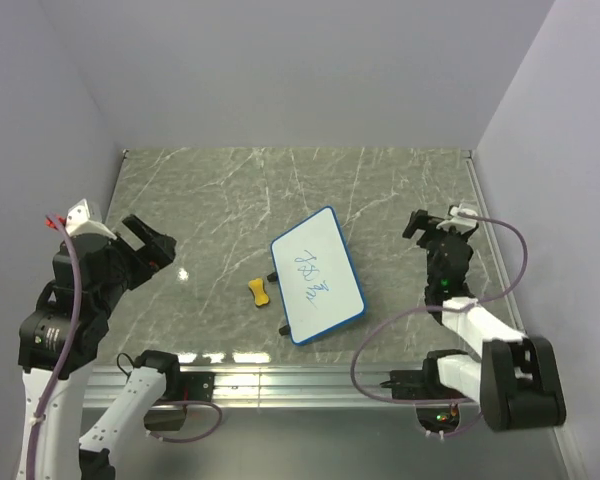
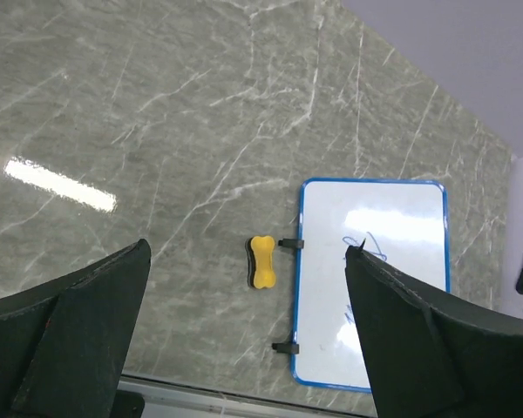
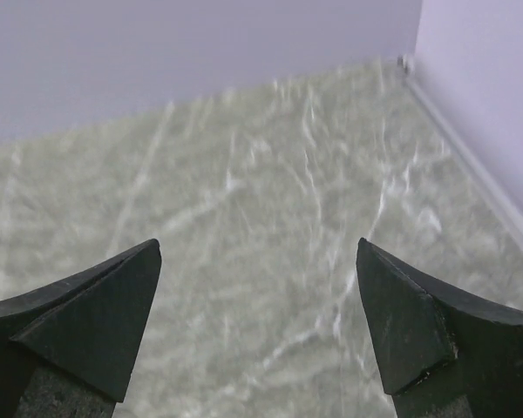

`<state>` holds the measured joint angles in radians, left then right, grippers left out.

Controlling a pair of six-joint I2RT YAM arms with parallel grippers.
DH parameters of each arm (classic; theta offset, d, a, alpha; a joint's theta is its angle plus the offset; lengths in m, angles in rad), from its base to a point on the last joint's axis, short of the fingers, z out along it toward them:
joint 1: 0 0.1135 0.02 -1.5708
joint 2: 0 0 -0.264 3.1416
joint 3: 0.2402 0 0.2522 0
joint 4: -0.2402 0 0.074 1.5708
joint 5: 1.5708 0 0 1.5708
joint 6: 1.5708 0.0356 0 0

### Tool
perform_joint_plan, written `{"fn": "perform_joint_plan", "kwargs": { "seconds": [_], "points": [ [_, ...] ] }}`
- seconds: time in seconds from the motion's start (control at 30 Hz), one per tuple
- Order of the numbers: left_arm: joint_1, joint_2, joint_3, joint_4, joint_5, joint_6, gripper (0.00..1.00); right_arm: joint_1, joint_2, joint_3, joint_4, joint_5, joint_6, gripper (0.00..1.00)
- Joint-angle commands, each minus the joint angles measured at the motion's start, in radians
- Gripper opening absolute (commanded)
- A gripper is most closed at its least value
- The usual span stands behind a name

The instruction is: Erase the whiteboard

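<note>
On the marble table [image 1: 230, 200] the whiteboard [image 1: 318, 275] lies face up near the middle, scribbled in blue. We judge it light, stiff and slick, likely to skid unless pinned at its blue frame. The yellow eraser [image 1: 259, 291] just left of it looks small and soft, best pinched across its waist, and our left hand [image 1: 150, 243] and right hand [image 1: 438, 222] hang wide and empty, with bare room around both.
</note>
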<state>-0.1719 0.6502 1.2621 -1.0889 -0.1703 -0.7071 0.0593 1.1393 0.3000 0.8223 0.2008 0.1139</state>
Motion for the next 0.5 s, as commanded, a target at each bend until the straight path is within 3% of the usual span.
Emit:
{"fn": "perform_joint_plan", "kwargs": {
  "seconds": [0.0,0.07,0.13,0.17,0.27,0.33,0.4,0.43,0.47],
  "points": [
    [-0.003,0.055,0.083,-0.005,-0.026,0.027,0.99,0.027,-0.150,0.099,-0.159,0.042,0.006,1.00],
    [-0.003,0.103,0.106,-0.002,-0.012,0.040,0.99,0.039,-0.202,0.198,-0.316,0.072,0.048,1.00],
    [-0.011,0.129,0.114,0.036,0.049,0.067,0.99,0.040,-0.208,0.322,-0.531,0.134,0.312,1.00],
    [-0.012,0.135,0.120,0.056,0.070,0.080,1.00,0.034,-0.179,0.479,-0.762,0.067,0.381,1.00],
    [-0.012,0.192,0.154,0.090,0.049,0.087,0.99,0.080,-0.049,0.794,-1.138,-0.180,0.395,1.00],
    [-0.015,0.251,0.175,0.095,0.019,0.080,0.99,0.103,-0.009,0.878,-1.230,-0.274,0.406,1.00],
    [-0.015,0.281,0.191,0.112,0.020,0.058,0.98,0.081,-0.025,0.861,-1.255,-0.335,0.580,1.00],
    [-0.015,0.298,0.188,0.147,0.052,0.052,0.97,0.053,-0.045,0.814,-1.208,-0.547,0.621,1.00],
    [-0.015,0.305,0.174,0.165,0.067,0.040,0.93,0.006,-0.096,0.698,-1.069,-0.655,0.700,1.00]
  ]
}}
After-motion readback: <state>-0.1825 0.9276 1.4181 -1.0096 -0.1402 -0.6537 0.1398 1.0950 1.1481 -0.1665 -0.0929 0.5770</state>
